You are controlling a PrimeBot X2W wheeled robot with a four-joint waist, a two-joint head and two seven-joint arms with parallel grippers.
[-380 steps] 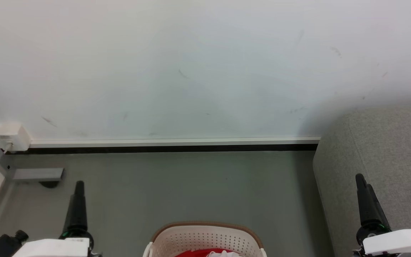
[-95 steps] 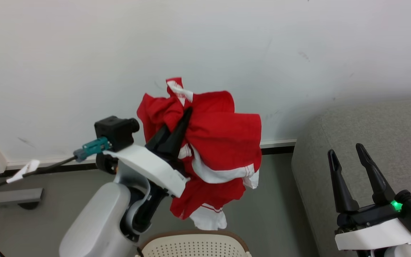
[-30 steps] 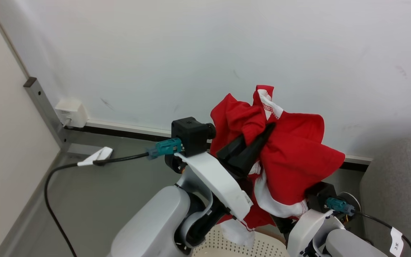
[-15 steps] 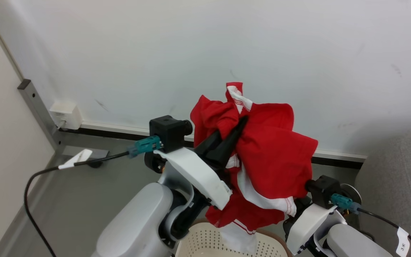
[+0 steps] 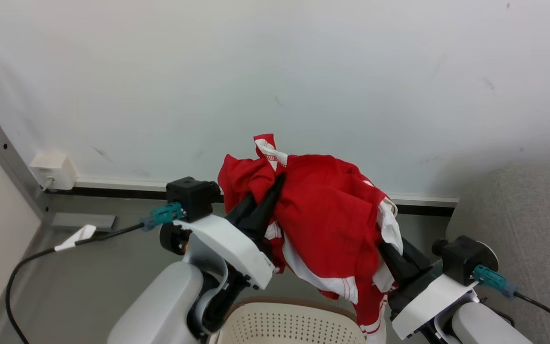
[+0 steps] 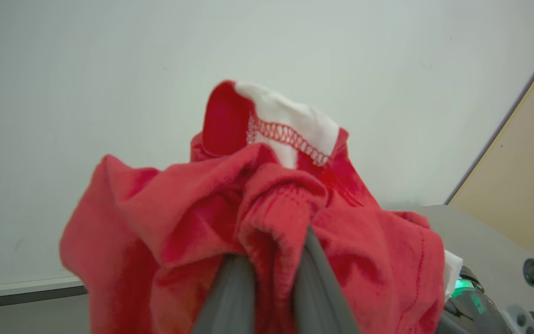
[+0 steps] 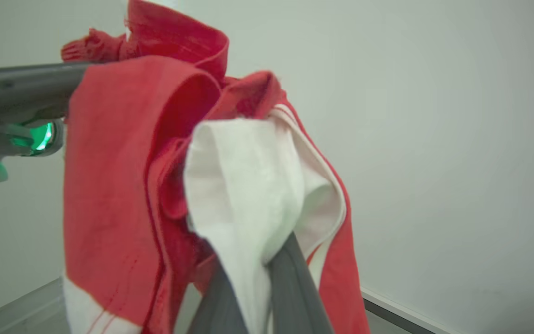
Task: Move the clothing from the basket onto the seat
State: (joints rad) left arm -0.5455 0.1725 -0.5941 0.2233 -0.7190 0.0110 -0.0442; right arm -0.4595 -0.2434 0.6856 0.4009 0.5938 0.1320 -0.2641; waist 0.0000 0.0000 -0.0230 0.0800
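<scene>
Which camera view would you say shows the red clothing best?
The head view: the clothing shows nearly whole, from its top fold to its hanging strip. The left wrist view shows a bunched red fold; the right wrist view, a white panel beside red fabric.

From the head we look forward and down over both arms at the white wall (image 5: pixel 303 71), with the basket (image 5: pixel 289 327) at our bottom edge and the seat (image 5: pixel 518 205) at the far right. On the left wrist we sit just behind the left gripper (image 6: pixel 274 250), facing that wall, with the clothing (image 6: pixel 179 218) very close. On the right wrist we look along the right gripper (image 7: pixel 255 260), equally close. All three views share the clothing and the wall. The right wrist view also catches the left gripper at its upper left.
</scene>
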